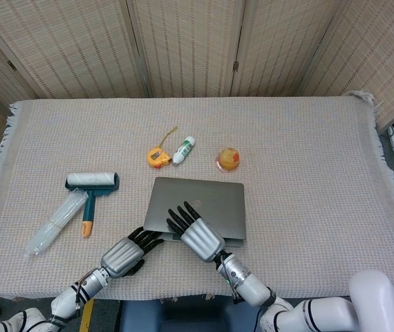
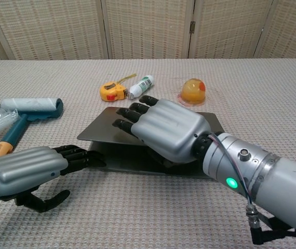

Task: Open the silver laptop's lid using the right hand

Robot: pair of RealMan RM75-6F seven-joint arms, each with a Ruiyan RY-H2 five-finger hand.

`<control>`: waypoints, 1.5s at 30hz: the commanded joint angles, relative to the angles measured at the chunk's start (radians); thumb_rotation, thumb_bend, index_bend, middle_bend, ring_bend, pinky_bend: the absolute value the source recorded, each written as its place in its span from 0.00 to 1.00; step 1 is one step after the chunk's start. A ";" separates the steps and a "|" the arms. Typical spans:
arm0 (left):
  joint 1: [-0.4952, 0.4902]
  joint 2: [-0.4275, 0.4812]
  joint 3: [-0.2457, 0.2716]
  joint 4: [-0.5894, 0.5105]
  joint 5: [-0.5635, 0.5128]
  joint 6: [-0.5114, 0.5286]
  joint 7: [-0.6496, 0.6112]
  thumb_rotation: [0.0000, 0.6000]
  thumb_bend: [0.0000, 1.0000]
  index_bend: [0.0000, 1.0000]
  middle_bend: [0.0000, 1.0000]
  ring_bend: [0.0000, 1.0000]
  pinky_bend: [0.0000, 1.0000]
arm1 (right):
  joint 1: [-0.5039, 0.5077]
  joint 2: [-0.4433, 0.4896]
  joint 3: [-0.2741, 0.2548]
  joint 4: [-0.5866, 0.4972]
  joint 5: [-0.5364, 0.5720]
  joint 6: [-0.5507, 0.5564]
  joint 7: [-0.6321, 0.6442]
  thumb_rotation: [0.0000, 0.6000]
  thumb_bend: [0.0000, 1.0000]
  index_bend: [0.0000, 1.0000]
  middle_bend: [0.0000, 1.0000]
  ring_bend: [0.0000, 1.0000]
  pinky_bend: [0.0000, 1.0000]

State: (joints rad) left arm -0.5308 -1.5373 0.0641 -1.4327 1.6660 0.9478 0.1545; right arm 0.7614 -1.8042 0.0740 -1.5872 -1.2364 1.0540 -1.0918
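Observation:
The silver laptop (image 1: pixel 214 197) lies at the table's near middle. In the chest view its lid (image 2: pixel 104 130) stands a crack above the base (image 2: pixel 137 165) along the near edge. My right hand (image 1: pixel 195 234) (image 2: pixel 169 129) lies over the lid's near edge with its dark fingers (image 2: pixel 132 115) stretched flat on top. Its thumb is hidden under the hand, so the hold on the edge does not show directly. My left hand (image 1: pixel 128 252) (image 2: pixel 31 168) rests on the cloth, its fingertips (image 2: pixel 88 155) touching the base's near left corner. It holds nothing.
A teal lint roller (image 1: pixel 92 183) (image 2: pixel 31 108) and a clear plastic sleeve (image 1: pixel 55 221) lie to the left. Behind the laptop are a yellow tape measure (image 1: pixel 158 158) (image 2: pixel 110 92), a white tube (image 1: pixel 183 150) (image 2: pixel 140 85) and a yellow-orange round object (image 1: pixel 228 159) (image 2: pixel 193 91).

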 commanded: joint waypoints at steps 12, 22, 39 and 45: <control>-0.041 -0.046 -0.025 0.007 -0.089 -0.058 0.070 1.00 0.67 0.02 0.00 0.00 0.00 | 0.008 -0.006 -0.002 0.014 0.012 0.007 -0.001 1.00 0.62 0.00 0.00 0.00 0.00; -0.050 -0.050 -0.012 0.007 -0.116 -0.066 0.090 1.00 0.67 0.02 0.00 0.00 0.00 | 0.008 -0.022 -0.002 0.050 0.036 0.012 0.003 1.00 0.62 0.00 0.00 0.00 0.00; -0.060 -0.054 -0.003 0.004 -0.139 -0.063 0.103 1.00 0.66 0.02 0.00 0.00 0.00 | 0.024 -0.045 0.011 0.110 0.062 0.005 0.007 1.00 0.62 0.00 0.00 0.00 0.00; -0.061 -0.052 0.001 0.002 -0.143 -0.056 0.106 1.00 0.67 0.02 0.00 0.00 0.00 | 0.029 -0.019 0.049 0.109 0.069 0.026 0.022 1.00 0.62 0.00 0.00 0.00 0.00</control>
State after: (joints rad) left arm -0.5916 -1.5890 0.0653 -1.4311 1.5231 0.8916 0.2604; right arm 0.7884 -1.8278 0.1184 -1.4747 -1.1686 1.0769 -1.0723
